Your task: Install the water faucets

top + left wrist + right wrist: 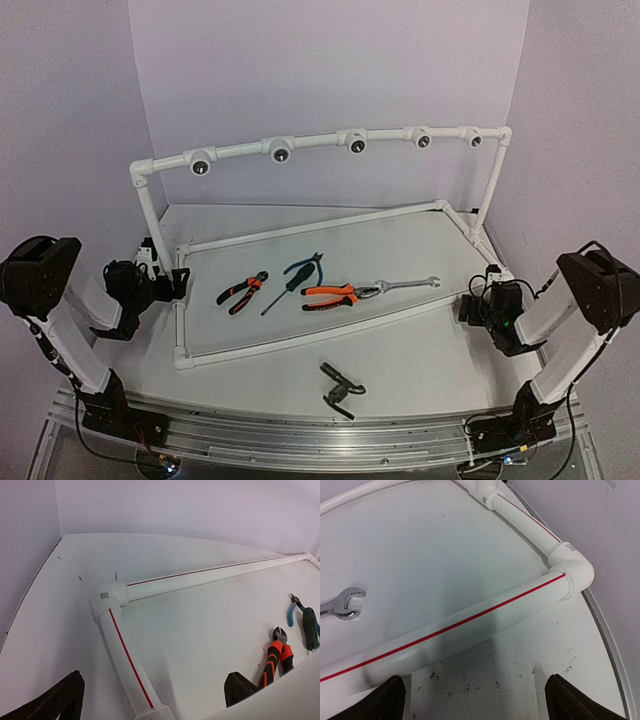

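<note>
One small black water faucet (340, 388) with a bent lever lies on the table in front of the white pipe frame (300, 335), between the two arms. It shows only in the top view. My left gripper (178, 284) hangs open at the frame's left corner, and its dark fingertips (64, 697) straddle the red-striped pipe (122, 652) without touching it. At the frame's right corner my right gripper (468, 308) is also open, and its fingertips (565, 697) sit just short of the front pipe (470, 627). Neither gripper holds anything.
The raised back pipe carries several round socket fittings (280, 151). Inside the frame lie small orange-and-black pliers (241, 291), a green-handled screwdriver (290, 280), blue-handled cutters (316, 261), larger orange pliers (335, 295) and a wrench (405, 285). Purple walls close in the back and sides.
</note>
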{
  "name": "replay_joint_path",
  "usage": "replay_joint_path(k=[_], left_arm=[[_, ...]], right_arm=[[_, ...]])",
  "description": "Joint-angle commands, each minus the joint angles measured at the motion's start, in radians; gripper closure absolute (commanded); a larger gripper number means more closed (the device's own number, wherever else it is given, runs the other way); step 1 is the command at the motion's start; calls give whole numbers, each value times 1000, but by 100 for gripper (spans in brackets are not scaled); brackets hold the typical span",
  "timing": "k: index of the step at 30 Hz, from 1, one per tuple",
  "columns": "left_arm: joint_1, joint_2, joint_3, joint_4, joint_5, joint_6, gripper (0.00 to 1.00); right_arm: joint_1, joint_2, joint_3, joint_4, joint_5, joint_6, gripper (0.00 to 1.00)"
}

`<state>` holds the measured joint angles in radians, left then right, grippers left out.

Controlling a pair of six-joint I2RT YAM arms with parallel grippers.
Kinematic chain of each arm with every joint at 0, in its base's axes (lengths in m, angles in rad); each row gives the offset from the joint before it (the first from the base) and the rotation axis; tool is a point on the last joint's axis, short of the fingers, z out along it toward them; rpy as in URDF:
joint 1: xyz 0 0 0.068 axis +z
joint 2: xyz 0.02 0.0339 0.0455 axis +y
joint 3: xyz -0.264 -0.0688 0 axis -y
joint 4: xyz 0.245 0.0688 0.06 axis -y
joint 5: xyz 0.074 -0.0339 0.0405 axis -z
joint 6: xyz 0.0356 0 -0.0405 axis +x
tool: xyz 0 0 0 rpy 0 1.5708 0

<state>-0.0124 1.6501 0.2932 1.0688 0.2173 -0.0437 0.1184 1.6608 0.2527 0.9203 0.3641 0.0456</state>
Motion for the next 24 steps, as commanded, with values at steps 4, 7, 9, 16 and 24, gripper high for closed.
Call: replay_joint_path(k=[4, 7, 9, 16, 24], left_arm=[[-23, 4, 19, 73, 70, 59, 0], [-23, -6, 8, 97, 31, 51, 0], [-22, -55, -9, 80, -49, 0, 0], [-21, -275, -87, 9, -120, -65, 0], [-22, -599, -78, -323, -152, -180, 0]], right_arm=[[-1, -7, 15, 40, 5, 5, 2], [0, -54, 15, 10, -6, -2, 2], [1, -146, 19, -70, -22, -12, 2], [1, -469, 54, -440, -78, 203, 2], [19, -554, 268, -887, -378, 588, 6]])
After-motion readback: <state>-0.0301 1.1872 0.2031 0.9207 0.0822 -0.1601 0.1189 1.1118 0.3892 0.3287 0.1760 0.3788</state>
